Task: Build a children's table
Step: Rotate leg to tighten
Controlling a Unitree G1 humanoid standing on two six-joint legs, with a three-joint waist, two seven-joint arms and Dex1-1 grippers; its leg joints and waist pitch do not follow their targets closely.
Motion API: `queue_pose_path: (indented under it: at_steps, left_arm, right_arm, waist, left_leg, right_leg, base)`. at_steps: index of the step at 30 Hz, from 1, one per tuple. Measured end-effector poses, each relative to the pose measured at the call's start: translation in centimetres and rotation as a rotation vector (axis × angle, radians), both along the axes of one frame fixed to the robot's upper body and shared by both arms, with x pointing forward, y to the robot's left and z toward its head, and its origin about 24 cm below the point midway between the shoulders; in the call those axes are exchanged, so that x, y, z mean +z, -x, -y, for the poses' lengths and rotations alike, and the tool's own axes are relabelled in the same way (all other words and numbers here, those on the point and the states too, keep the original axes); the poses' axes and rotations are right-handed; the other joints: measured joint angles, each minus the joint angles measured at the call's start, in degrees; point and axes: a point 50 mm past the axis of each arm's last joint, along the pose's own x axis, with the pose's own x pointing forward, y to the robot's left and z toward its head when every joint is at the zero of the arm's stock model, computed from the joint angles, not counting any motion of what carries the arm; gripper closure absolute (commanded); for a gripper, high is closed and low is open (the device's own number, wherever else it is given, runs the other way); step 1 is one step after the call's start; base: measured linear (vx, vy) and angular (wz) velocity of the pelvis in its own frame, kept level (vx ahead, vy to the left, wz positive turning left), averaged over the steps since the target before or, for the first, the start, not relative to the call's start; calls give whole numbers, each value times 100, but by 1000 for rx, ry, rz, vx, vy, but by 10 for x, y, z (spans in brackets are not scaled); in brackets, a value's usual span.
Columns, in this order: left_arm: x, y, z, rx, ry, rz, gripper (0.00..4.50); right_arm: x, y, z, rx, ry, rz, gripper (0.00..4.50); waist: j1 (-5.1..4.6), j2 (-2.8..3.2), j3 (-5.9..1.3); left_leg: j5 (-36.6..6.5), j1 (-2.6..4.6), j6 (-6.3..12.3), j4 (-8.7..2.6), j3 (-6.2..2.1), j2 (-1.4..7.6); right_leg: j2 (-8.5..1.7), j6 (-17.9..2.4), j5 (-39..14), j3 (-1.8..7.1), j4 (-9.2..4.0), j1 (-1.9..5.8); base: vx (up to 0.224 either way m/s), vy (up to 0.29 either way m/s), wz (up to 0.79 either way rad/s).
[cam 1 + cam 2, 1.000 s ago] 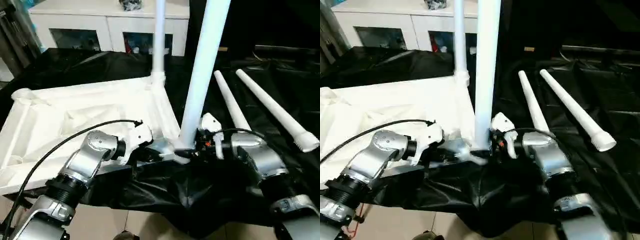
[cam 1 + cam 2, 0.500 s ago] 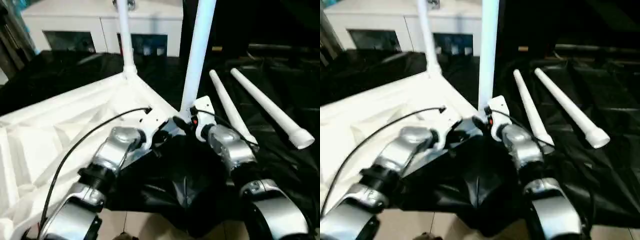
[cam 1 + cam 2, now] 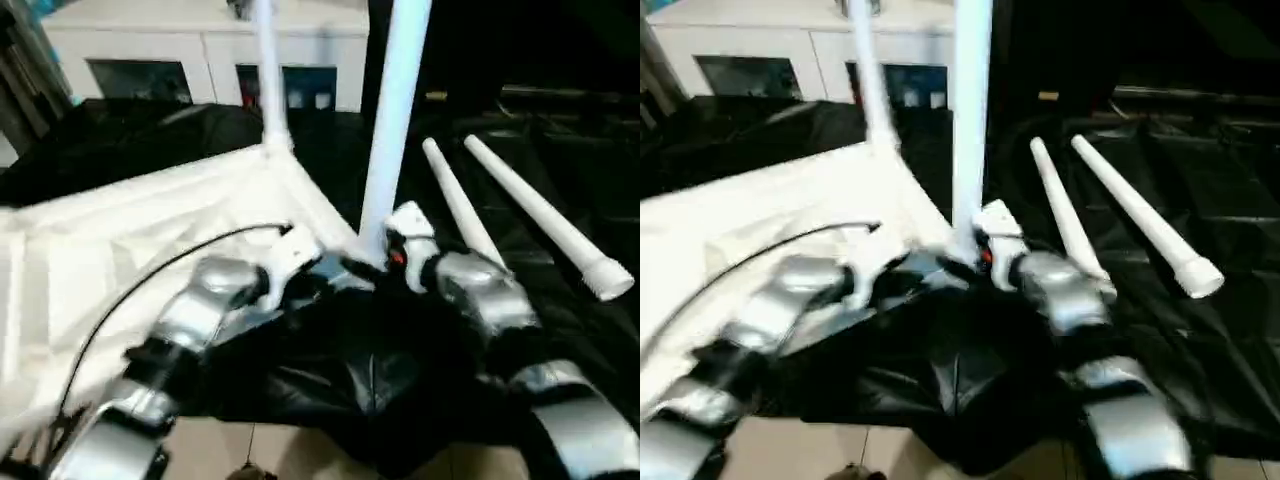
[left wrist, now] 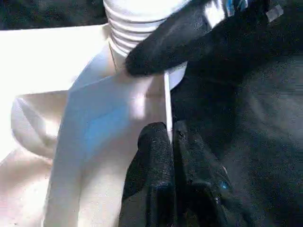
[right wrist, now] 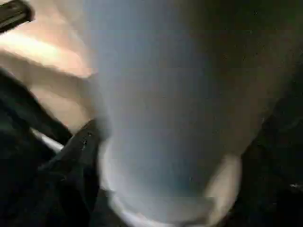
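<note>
The white tabletop lies underside up on the black drape. Two white legs stand upright in its corner sockets, one at the far corner and one at the near corner. My left gripper is shut on the thin rim of the tabletop just beside the near leg's ribbed base; its own view shows the grip. My right gripper sits at the foot of the near leg, right against it. Two loose legs lie side by side to the right.
A white cabinet stands behind the work table. The black drape hangs in folds over the near edge, with pale floor below it. Both silver forearms reach in from the bottom toward the near corner.
The tabletop has swung round with its upright legs. Both grippers stay at the near corner socket, and the left one keeps its hold on the rim.
</note>
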Motion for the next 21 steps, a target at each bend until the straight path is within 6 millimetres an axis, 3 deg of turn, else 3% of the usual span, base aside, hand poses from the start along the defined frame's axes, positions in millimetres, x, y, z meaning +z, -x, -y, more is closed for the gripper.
queue_pose_path:
  at_steps: [10, 21]
  left_arm:
    - [1, 10, -11, -160, -7, -40, 450]
    - [2, 11, -15, -180, -15, -50, 450]
  right_arm:
    - [6, 17, 12, 256, 16, -52, 67]
    - [3, 24, 6, 281, -12, -64, 165]
  waist:
    - [92, 1, 0]
    - [116, 0, 0]
  left_leg:
    - [2, 3, 6, 2, 1, 2]
    - [2, 4, 6, 1, 2, 3]
  right_leg:
    - [0, -1, 1, -1, 4, 1]
    - [0, -1, 0, 0, 3, 1]
  base:
    - [0, 0, 0]
    - [0, 0, 0]
